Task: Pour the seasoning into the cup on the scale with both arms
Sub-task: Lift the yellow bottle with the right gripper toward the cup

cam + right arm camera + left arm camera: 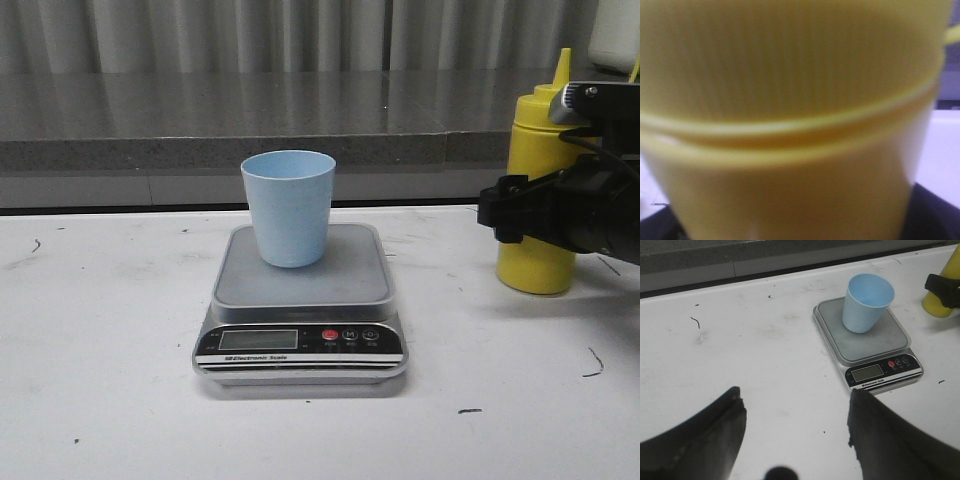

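The pale blue cup (289,206) stands upright and empty on the steel platform of the silver-grey scale (300,290); both also show in the left wrist view, the cup (867,302) on the scale (870,342). The yellow seasoning bottle (537,150) stands upright on the table, right of the scale. My right gripper (503,210) reaches in from the right and is closing around the bottle's middle. The bottle (790,100) fills the right wrist view, with dark fingers (935,215) at its sides. My left gripper (795,405) is open and empty above bare table, left of the scale.
A white tabletop (100,330) carries everything. A grey stone ledge (200,130) runs along the back of it, with a corrugated wall behind. The scale's display (258,339) is blank.
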`<act>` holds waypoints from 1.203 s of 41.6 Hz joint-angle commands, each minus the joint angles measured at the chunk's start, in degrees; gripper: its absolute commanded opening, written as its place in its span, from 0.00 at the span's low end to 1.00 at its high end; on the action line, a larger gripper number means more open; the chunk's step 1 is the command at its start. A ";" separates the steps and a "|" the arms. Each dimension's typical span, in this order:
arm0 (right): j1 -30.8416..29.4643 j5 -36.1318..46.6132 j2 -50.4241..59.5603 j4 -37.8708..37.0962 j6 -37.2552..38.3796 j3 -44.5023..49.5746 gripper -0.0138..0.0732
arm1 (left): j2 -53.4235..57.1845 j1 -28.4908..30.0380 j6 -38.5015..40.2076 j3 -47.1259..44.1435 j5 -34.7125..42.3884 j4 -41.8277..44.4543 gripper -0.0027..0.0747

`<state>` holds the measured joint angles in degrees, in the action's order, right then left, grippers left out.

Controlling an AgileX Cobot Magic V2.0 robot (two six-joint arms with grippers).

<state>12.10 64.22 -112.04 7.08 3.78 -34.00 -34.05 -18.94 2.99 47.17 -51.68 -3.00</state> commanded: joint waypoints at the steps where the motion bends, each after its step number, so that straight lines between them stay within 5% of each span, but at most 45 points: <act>1: -0.06 4.79 2.19 -0.65 0.20 -1.29 0.68 | -0.17 0.07 0.49 1.54 3.77 -0.57 0.60; 6: -0.06 4.93 2.67 -1.23 0.20 -1.10 0.52 | -0.17 0.07 0.49 1.54 3.77 -0.57 0.60; 13: -0.06 -1.04 6.98 -5.44 -1.42 -0.92 0.53 | -0.17 0.07 0.49 1.54 3.77 -0.57 0.60; 20: -0.06 -14.48 15.63 -7.08 -4.73 -1.44 0.52 | -0.17 0.07 0.49 1.54 3.77 -0.57 0.60; 30: -0.06 -45.08 29.14 -9.33 -10.72 -8.44 0.52 | -0.17 0.07 0.49 1.54 3.77 -0.57 0.60; 40: 2.77 -65.91 33.22 -23.96 -11.53 -19.23 0.52 | -0.17 0.07 0.49 1.54 3.77 -0.57 0.60; 50: 12.36 -82.41 33.04 -39.58 -11.48 -27.13 0.52 | -0.17 0.07 0.49 1.54 3.87 -0.57 0.60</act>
<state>21.67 -18.16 -81.41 -25.93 -7.07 -57.01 -34.05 -18.94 2.99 47.17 -51.68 -3.00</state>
